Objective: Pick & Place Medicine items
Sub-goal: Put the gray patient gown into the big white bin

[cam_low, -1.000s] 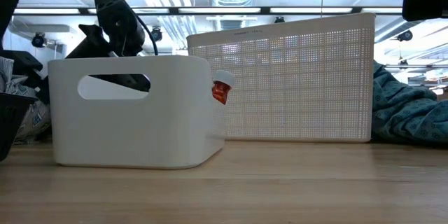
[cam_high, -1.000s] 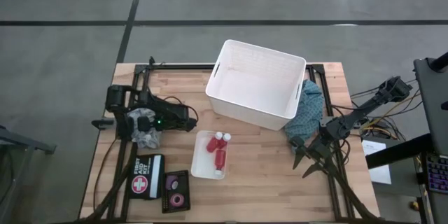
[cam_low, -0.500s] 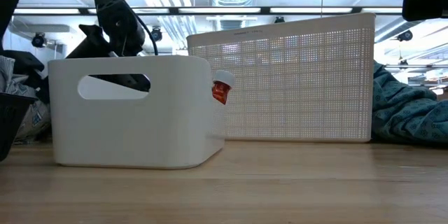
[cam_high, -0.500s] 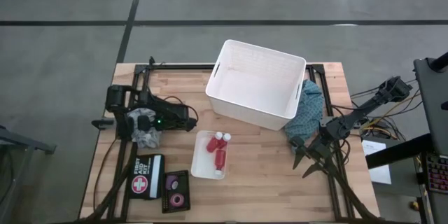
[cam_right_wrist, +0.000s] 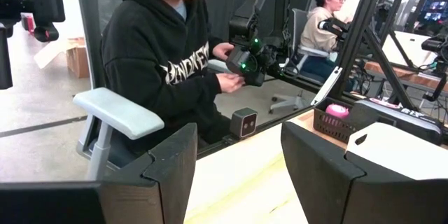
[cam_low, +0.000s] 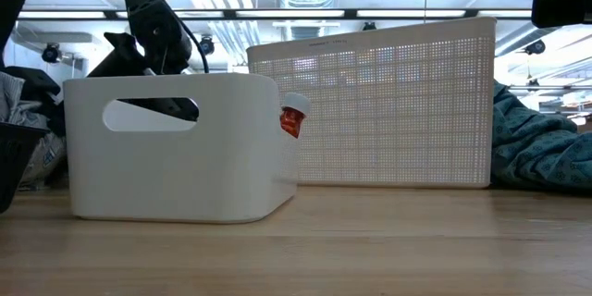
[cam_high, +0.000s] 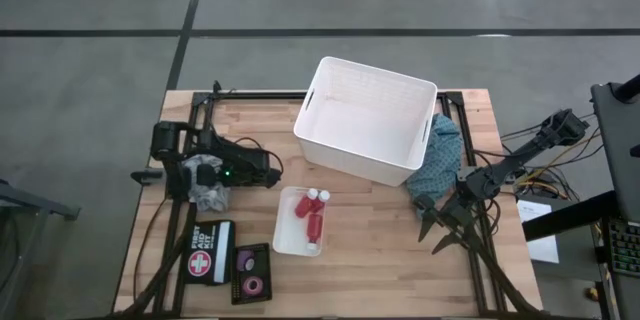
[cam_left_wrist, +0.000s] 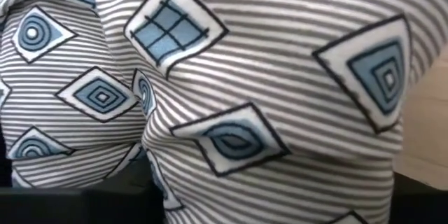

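Observation:
Three red bottles with white caps [cam_high: 312, 215] lie in a small white bin [cam_high: 285, 232] near the table's middle. In the low view one bottle [cam_low: 293, 117] peeks past that bin [cam_low: 176, 148]. Pink and dark tape rolls [cam_high: 250, 272] sit in a dark tray at the near left; the right wrist view shows a pink roll [cam_right_wrist: 337, 110]. My left gripper [cam_high: 207, 182] is over a striped cloth bundle [cam_left_wrist: 231, 91] at the left edge. My right gripper [cam_high: 437, 232] hangs open at the right side, beside a teal cloth [cam_high: 440, 155], touching nothing.
A big white basket [cam_high: 365, 120] stands at the table's far middle, with the teal cloth against its right side. A first-aid pouch [cam_high: 208, 252] lies beside the dark tray. A person in a black hoodie [cam_right_wrist: 161, 63] sits beyond the table's left side.

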